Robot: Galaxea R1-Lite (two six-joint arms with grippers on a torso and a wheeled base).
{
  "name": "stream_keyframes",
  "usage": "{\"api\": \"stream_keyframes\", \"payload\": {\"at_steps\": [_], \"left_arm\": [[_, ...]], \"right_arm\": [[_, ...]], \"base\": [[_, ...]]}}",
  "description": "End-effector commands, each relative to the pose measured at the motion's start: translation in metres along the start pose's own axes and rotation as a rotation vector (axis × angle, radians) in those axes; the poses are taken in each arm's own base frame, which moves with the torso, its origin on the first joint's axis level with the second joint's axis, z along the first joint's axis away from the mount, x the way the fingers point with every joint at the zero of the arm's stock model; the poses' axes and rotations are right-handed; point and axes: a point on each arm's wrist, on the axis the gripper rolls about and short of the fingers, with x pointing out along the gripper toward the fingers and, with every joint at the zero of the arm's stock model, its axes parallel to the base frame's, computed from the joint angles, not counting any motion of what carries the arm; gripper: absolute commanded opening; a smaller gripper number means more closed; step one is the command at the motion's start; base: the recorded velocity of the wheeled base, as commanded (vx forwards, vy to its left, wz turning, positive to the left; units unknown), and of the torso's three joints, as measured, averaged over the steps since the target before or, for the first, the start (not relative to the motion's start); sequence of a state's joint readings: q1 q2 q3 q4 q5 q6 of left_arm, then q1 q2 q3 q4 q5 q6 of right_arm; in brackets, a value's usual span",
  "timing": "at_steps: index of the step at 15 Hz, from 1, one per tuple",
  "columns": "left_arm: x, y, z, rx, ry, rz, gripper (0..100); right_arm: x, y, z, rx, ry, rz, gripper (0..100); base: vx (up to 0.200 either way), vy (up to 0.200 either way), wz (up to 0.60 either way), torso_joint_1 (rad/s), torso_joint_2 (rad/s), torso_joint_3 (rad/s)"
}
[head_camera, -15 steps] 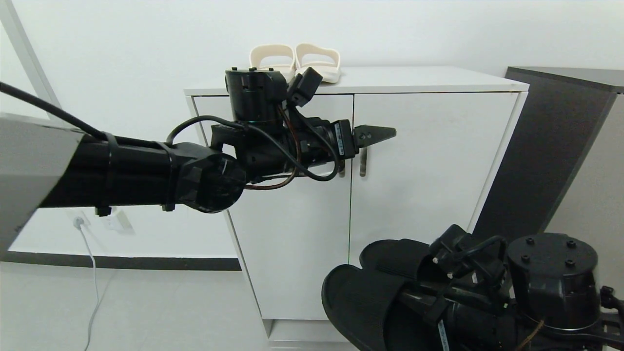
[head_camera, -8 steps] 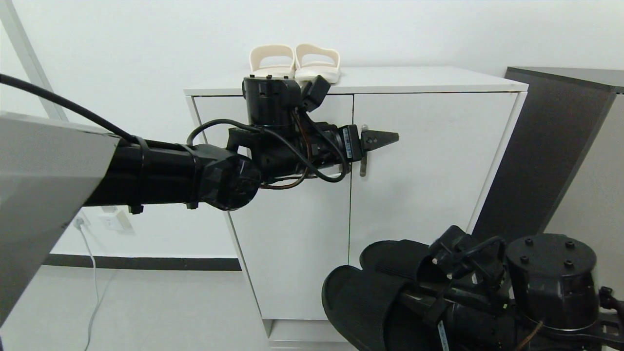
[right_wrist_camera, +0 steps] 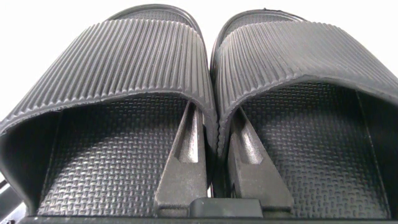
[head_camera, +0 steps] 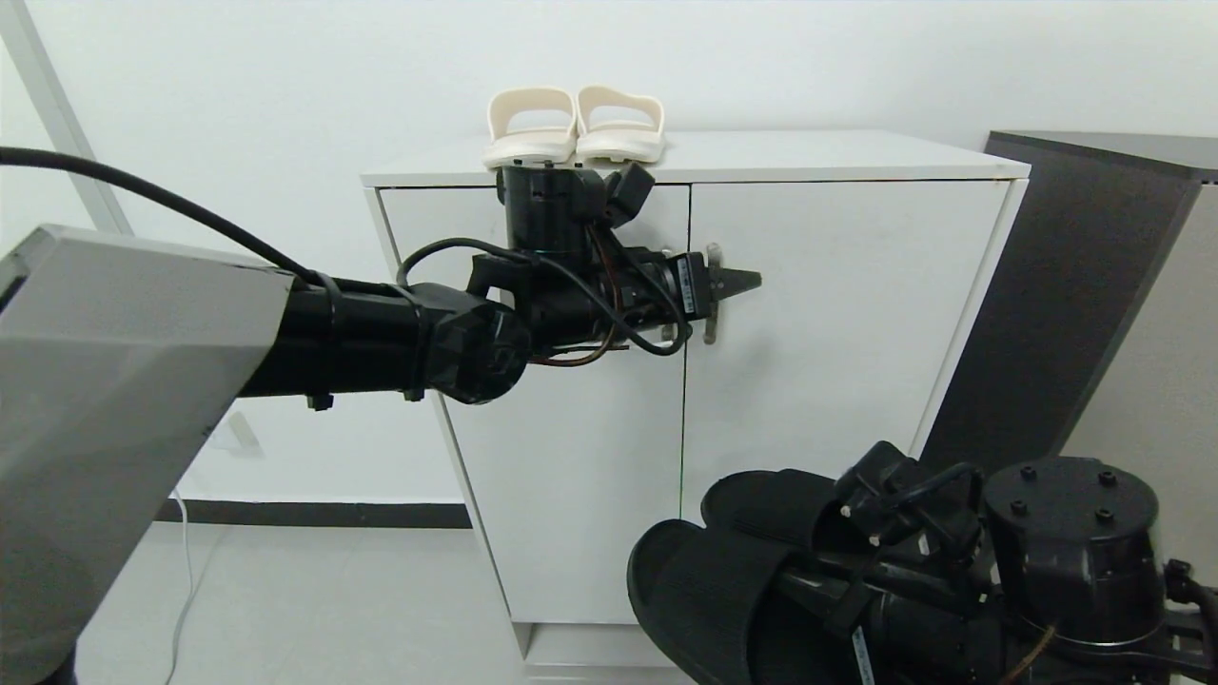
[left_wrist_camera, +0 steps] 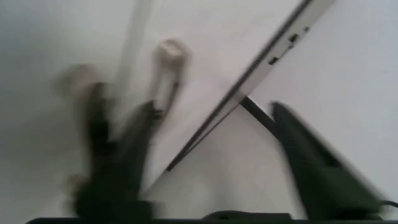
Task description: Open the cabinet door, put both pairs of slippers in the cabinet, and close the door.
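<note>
The white cabinet (head_camera: 837, 314) stands with both doors shut. A pair of cream slippers (head_camera: 574, 124) rests on its top, toward the left. My left gripper (head_camera: 737, 282) is held out level at the right door's metal handle (head_camera: 709, 319), its tip just past the bar. In the left wrist view the left gripper (left_wrist_camera: 211, 168) is open, with the blurred handle (left_wrist_camera: 163, 81) near one finger (left_wrist_camera: 115, 168). Low on the right, my right gripper (right_wrist_camera: 217, 155) is shut on the touching inner edges of the black slippers (head_camera: 733, 571), held side by side in front of the right door.
A tall dark grey cabinet (head_camera: 1075, 285) stands against the white cabinet's right side. The left door's handle (head_camera: 671, 333) sits close beside the right one. A cable (head_camera: 181, 580) hangs down the wall at the lower left, above bare floor.
My left arm has moved only a little and dipped slightly, the gripper staying close to the right door's handle. The right arm and the black slippers have stayed put.
</note>
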State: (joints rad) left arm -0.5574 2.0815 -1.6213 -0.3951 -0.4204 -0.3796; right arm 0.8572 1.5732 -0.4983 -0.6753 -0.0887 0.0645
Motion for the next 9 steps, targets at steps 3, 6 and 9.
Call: {"api": "stream_keyframes", "payload": {"at_steps": [3,6,9], "left_arm": [[-0.006,-0.003,-0.001,-0.005,0.011,-0.003,0],[-0.014,-0.007,-0.002,-0.008,0.018,-0.002,0],[-0.037,-0.025,-0.008,-0.013,0.043,-0.013,0]], "right_arm": [[0.000,0.001,-0.003,-0.004,0.012,0.005,0],[-0.003,0.004,-0.004,-0.008,0.012,0.035,0],[-0.008,0.007,-0.008,-0.049,0.018,0.081,0]], "base": [[0.000,0.000,0.00,0.000,0.00,0.000],[0.000,0.000,0.00,0.000,0.00,0.000],[0.000,0.000,0.00,0.000,0.00,0.000]]}}
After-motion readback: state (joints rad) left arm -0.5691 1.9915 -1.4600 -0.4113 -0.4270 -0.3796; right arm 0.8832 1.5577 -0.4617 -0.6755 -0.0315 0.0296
